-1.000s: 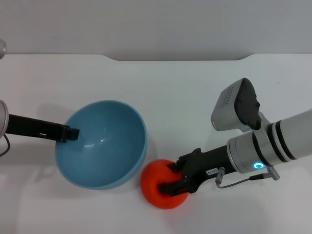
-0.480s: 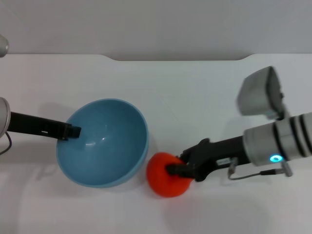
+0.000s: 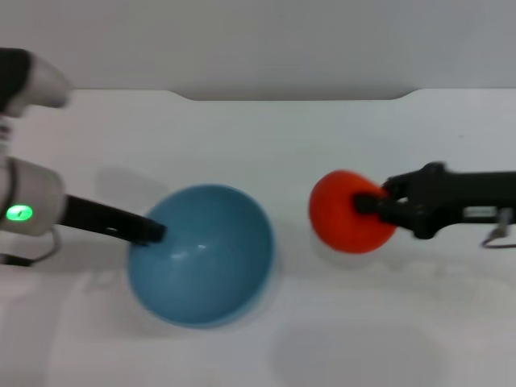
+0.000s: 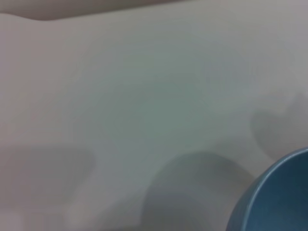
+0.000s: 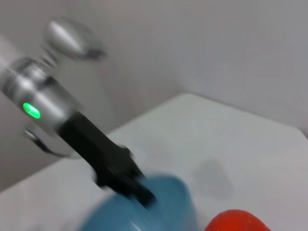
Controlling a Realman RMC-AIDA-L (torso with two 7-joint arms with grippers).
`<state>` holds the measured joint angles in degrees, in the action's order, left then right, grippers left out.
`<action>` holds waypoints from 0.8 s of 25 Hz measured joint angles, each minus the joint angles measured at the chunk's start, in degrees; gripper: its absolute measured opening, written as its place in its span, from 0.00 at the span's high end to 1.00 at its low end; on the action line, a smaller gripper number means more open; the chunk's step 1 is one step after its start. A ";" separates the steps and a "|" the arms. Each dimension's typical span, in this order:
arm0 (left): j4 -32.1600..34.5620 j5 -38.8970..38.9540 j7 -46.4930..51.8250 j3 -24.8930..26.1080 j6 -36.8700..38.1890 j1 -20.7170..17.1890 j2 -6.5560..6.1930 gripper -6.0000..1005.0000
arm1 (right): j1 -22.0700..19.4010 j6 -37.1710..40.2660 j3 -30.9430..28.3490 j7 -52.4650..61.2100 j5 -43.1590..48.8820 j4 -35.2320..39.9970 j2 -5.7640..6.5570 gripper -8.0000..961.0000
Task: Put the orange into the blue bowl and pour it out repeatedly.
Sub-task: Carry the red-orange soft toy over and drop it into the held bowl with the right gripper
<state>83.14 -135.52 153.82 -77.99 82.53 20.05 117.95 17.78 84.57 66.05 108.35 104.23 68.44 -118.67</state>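
The orange (image 3: 348,211) is red-orange and round. My right gripper (image 3: 372,205) is shut on it and holds it above the white table, to the right of the blue bowl (image 3: 205,254). My left gripper (image 3: 153,233) is shut on the bowl's left rim and holds the bowl. The bowl is empty. In the right wrist view the orange (image 5: 238,221) shows at the edge, with the bowl (image 5: 149,207) and the left gripper (image 5: 142,190) beyond it. In the left wrist view only a part of the bowl's rim (image 4: 274,197) shows.
The white table (image 3: 266,137) spreads all around the bowl. A grey wall (image 3: 258,40) stands behind the table's far edge.
My right gripper has lifted the orange off the table and carried it up and to the right. My left gripper has shifted the bowl to the right.
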 joint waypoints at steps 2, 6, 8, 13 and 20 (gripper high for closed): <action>-2.58 0.12 0.27 -3.65 -2.51 1.79 0.09 1.00 | -0.29 4.37 -2.33 0.21 -1.17 2.79 -0.08 0.92; -6.95 0.54 1.75 -12.45 -5.97 7.20 0.42 1.00 | 0.33 10.28 -2.63 0.20 -5.10 6.19 -0.01 0.94; -7.61 0.55 2.44 -14.08 -6.53 8.36 0.46 1.00 | 0.66 10.50 -1.71 0.20 -5.09 6.67 -0.02 0.95; -8.23 1.01 4.08 -17.84 -7.88 11.24 0.63 1.00 | 2.33 10.59 4.08 0.21 1.53 6.98 -0.07 0.95; -7.92 2.51 4.46 -18.40 -8.14 11.94 0.43 1.00 | 3.34 9.18 8.21 0.44 3.65 6.74 -0.18 0.93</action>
<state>75.21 -133.01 158.28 -96.39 74.39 31.98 118.38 21.11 93.75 74.26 108.79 107.88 75.18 -118.85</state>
